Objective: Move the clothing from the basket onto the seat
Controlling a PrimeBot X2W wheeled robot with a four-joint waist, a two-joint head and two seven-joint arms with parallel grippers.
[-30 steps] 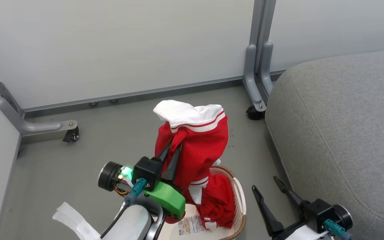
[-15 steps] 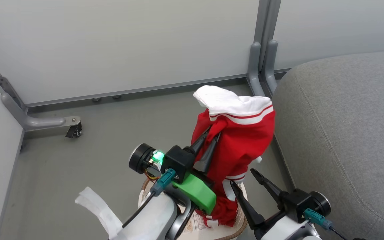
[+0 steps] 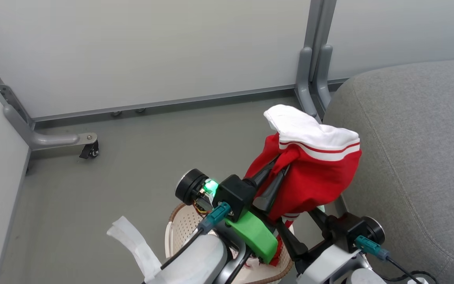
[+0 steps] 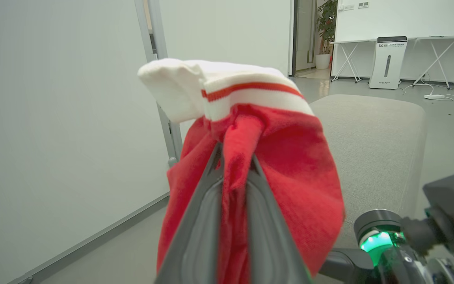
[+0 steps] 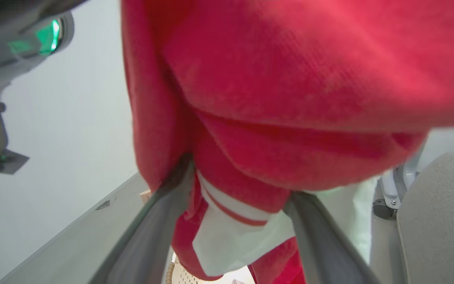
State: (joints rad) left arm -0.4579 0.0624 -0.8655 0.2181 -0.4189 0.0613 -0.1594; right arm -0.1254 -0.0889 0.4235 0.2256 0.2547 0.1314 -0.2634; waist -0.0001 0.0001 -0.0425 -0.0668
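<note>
While the left claw (image 3: pixel 276 175) clamps a red garment (image 3: pixel 317 173) aloft beside the seat (image 3: pixel 408 138), the right claw (image 3: pixel 294 221) sits spread apart under it, above the basket (image 3: pixel 179 223).

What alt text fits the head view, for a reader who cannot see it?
The left gripper, shut on a red garment with white trim, holds it up above the basket, next to the grey seat on the right. The open right gripper sits beneath the hanging fabric. Grey floor and pale wall panels lie behind.
</note>
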